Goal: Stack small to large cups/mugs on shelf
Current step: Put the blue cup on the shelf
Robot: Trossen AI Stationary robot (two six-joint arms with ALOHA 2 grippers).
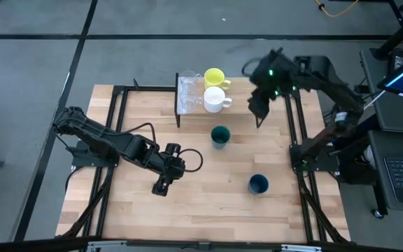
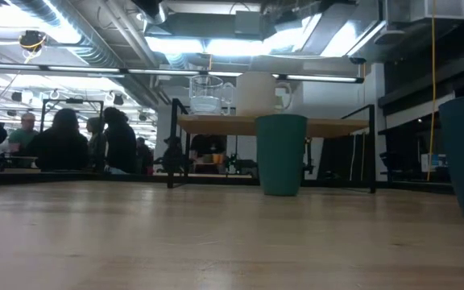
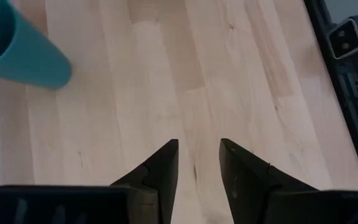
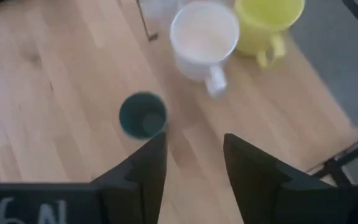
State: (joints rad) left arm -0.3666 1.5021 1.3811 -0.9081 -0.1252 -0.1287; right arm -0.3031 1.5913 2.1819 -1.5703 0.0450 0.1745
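The light-wood shelf [image 1: 196, 112] stands at the table's far middle. On it stand two clear glasses [image 1: 187, 94], a yellow mug [image 1: 214, 75] and a white mug [image 1: 215, 100]. A teal-green cup [image 1: 220, 135] stands upright on the table just in front of the shelf. A dark blue cup [image 1: 258, 183] stands upright nearer the front right. My right gripper [image 1: 259, 117] is open and empty, raised over the shelf's right end; its wrist view shows the teal-green cup [image 4: 143, 115] and both mugs below. My left gripper [image 1: 161, 186] is open and empty, well above the table, left of its middle.
Black frame rails [image 1: 296, 133] run along the table's left and right sides. Bare wood lies between the two loose cups and the front edge. A teal-coloured cup [image 3: 17, 50] shows at the edge of the left wrist view. People sit in the room beyond the table [image 2: 63, 141].
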